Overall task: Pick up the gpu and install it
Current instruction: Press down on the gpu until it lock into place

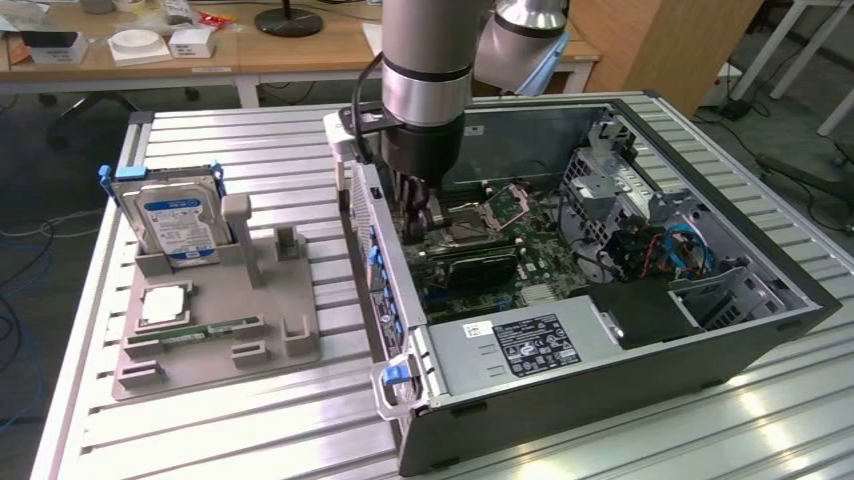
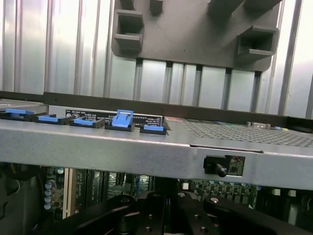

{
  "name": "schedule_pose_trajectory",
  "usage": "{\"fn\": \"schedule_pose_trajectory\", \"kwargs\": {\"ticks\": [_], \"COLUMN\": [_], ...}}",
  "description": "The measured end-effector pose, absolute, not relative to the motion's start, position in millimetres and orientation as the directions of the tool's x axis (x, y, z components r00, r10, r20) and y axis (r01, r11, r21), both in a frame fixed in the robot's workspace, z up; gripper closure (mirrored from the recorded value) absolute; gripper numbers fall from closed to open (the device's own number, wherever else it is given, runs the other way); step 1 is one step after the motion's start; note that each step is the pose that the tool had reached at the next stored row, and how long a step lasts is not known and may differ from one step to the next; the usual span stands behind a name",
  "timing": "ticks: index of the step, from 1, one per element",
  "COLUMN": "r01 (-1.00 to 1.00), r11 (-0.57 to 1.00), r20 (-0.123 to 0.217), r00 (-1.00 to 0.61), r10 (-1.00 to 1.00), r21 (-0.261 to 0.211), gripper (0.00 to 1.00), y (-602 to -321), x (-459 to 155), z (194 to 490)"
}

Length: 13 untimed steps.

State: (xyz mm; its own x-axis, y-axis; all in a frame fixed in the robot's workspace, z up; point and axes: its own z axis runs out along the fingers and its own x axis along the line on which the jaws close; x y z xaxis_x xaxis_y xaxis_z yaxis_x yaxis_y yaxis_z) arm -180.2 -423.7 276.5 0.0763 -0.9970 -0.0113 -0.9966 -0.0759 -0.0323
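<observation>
gripper: gripper (image 1: 424, 215) lowered inside the open PC case (image 1: 747, 330), over the motherboard (image 1: 514, 250).
jaws: closed tight; nothing between them.
gpu: dark card (image 1: 470, 268) lying on the motherboard just below the jaws looks like it.
step tip: my call, keep the card square to the slot, push straight down.
exterior view: parts tray (image 1: 214, 330) and hard drive (image 1: 171, 215) on the worktop (image 1: 227, 440).
wrist view: blue slot clips (image 2: 122, 120) on the case edge.

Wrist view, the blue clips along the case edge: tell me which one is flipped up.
The fourth blue clip counting from the end where the case edge leaves the frame beside the clips. It stands raised above the row; the others lie flat and low.
</observation>
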Motion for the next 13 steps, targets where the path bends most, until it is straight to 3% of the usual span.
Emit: {"fn": "schedule_pose_trajectory", "kwargs": {"ticks": [13], "r01": [-0.996], "r11": [-0.076], "r20": [-0.022], "r00": [0.076], "r10": [-0.997], "r21": [-0.036], "gripper": [0.9], "y": [-425], "x": [-182], "z": [292]}}
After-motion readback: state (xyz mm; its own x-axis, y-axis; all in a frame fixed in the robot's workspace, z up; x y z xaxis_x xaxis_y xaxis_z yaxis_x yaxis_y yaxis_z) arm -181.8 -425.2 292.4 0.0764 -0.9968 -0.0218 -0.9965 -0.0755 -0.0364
